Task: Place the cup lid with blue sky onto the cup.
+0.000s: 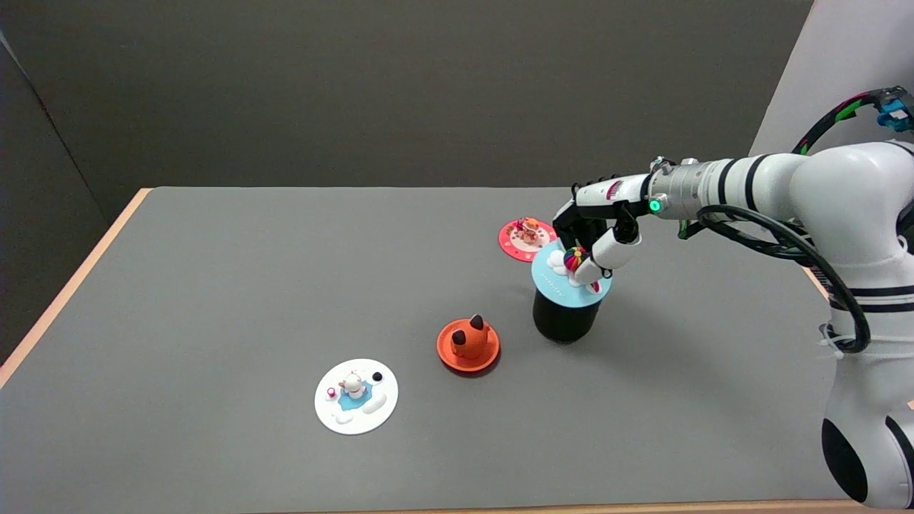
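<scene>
A light-blue lid (564,285) with white clouds and a striped balloon knob (574,258) lies on top of the black cup (563,320), right of the table's middle. My right hand (596,239) reaches in from the right, just above the lid. Its thumb and fingers (605,251) pinch the balloon knob. The lid looks roughly level on the cup's rim, overhanging all around.
A pink lid with a small figure (527,238) lies just behind the cup. An orange lid with a fox-like figure (468,345) sits to the cup's front left. A white lid with a blue patch (356,395) lies nearer the front. The table's wooden edge (68,293) runs along the left.
</scene>
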Motion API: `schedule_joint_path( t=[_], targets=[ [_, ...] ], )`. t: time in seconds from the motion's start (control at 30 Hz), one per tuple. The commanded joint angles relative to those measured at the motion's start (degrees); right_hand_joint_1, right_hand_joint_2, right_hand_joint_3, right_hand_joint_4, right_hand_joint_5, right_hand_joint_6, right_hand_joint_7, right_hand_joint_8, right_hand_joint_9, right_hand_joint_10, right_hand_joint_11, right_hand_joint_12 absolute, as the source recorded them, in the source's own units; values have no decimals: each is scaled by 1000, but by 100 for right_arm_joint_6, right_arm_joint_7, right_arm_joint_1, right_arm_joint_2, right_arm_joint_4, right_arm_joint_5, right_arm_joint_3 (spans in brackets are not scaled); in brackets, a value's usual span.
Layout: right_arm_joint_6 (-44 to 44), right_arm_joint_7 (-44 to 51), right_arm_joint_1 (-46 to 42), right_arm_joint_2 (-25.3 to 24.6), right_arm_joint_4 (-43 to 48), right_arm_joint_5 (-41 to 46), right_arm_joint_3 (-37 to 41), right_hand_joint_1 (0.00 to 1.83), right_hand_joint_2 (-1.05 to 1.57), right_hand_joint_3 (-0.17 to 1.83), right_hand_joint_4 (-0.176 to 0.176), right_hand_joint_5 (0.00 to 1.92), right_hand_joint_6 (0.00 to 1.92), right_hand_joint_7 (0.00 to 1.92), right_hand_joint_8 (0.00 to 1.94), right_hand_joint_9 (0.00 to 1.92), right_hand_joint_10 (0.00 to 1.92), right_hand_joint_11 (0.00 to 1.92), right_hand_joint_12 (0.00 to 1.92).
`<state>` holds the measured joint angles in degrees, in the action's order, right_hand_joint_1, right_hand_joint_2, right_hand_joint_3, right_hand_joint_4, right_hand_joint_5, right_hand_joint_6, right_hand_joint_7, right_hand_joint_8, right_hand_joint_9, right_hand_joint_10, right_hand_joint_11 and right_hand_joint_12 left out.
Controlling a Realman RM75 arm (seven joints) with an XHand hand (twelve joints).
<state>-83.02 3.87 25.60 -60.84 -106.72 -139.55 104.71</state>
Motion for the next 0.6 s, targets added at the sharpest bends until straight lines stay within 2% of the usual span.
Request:
schedule_joint_path(
  t=[0.03,0.17,0.23,0.3,0.33,0.37,0.4,0.43,0.6],
  targets=[
    [-4,5,-194,7,32,0,298,1084,1233,178,40,638,1549,618,1549,368,1343,257,1467],
    [1,-13,-202,-23,33,8,296,1107,1212,159,41,678,1477,681,1477,414,1295,252,1477],
    [1,-19,-202,-31,33,8,270,1147,1159,163,19,743,1311,783,1385,487,1243,266,1487],
    [1,-21,-202,-47,33,8,248,1183,1138,129,-31,785,1181,868,1304,558,1157,283,1482],
    [1,-27,-200,-55,33,8,242,1176,1135,127,-54,794,1178,882,1199,570,1127,285,1458],
    [1,-27,-192,-61,33,8,240,1106,1120,185,-176,803,1248,882,725,594,1092,299,1420],
    [1,-27,-184,-63,31,8,234,1111,1111,191,-176,814,1233,894,682,610,1069,297,1423],
    [1,-27,-178,-69,25,8,232,1047,803,879,-173,863,470,899,632,611,1023,278,1452],
    [9,-3,-160,-69,17,16,202,1029,796,903,-176,859,360,941,467,656,909,280,1429]
  ],
)
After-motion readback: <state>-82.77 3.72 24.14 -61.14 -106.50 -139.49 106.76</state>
